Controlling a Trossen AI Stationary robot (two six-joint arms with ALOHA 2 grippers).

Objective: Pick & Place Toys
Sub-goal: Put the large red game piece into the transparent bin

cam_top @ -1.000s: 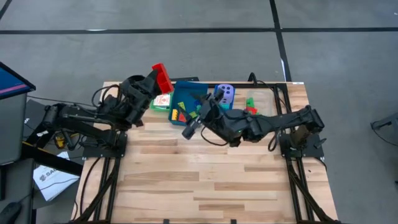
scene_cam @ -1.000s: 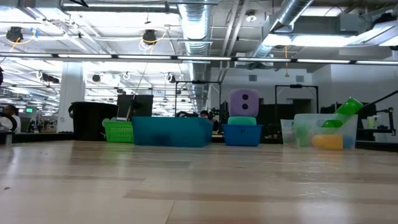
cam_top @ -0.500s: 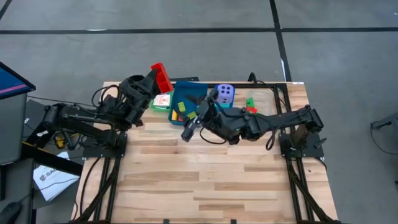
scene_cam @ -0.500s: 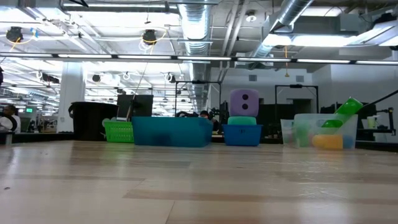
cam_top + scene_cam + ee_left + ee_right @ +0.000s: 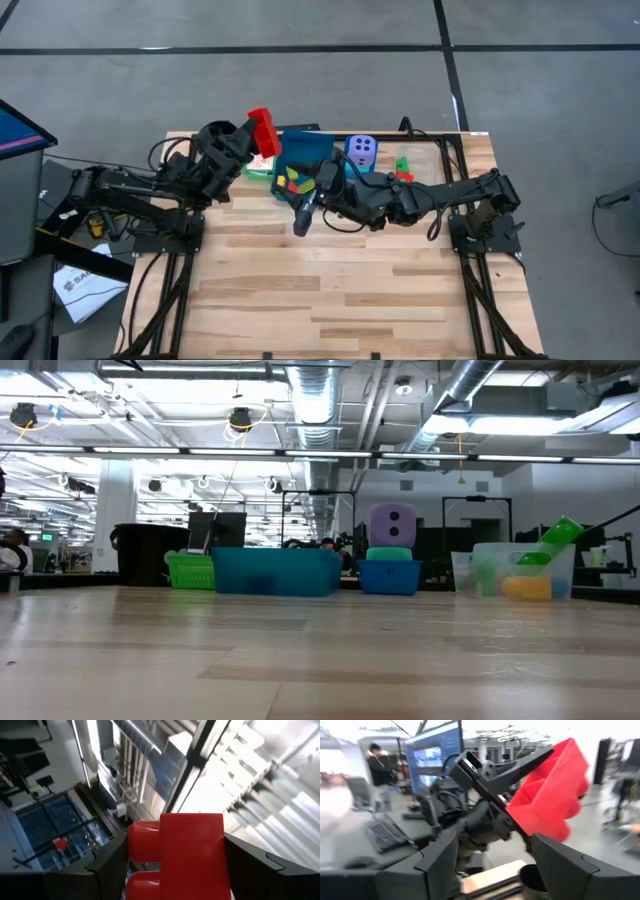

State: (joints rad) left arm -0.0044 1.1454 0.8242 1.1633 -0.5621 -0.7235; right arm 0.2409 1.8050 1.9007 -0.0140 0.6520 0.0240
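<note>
At the far edge of the table (image 5: 330, 300), the left gripper (image 5: 258, 135) holds a red brick (image 5: 264, 128) clamped between its 2 fingers, raised above the table near the blue tray (image 5: 300, 150); the left wrist view shows the brick filling the gap between the fingers, pointed up at the ceiling. The right gripper (image 5: 300, 215) hangs just in front of the blue tray with its fingers apart and nothing between them; its wrist view looks across at the left gripper and the red brick. Several small bricks (image 5: 293, 181) already lie in the blue tray, a purple dice cube (image 5: 361, 150) sits on a small blue tray beside it, and green and red bricks (image 5: 403, 168) lie in the clear tray (image 5: 520, 570) to the right. A white picture card (image 5: 262, 162) rests in the green tray (image 5: 190, 570). Judging from this, the sorting seems well along: most toys are in trays, and the red brick has yet to be set down.
</note>
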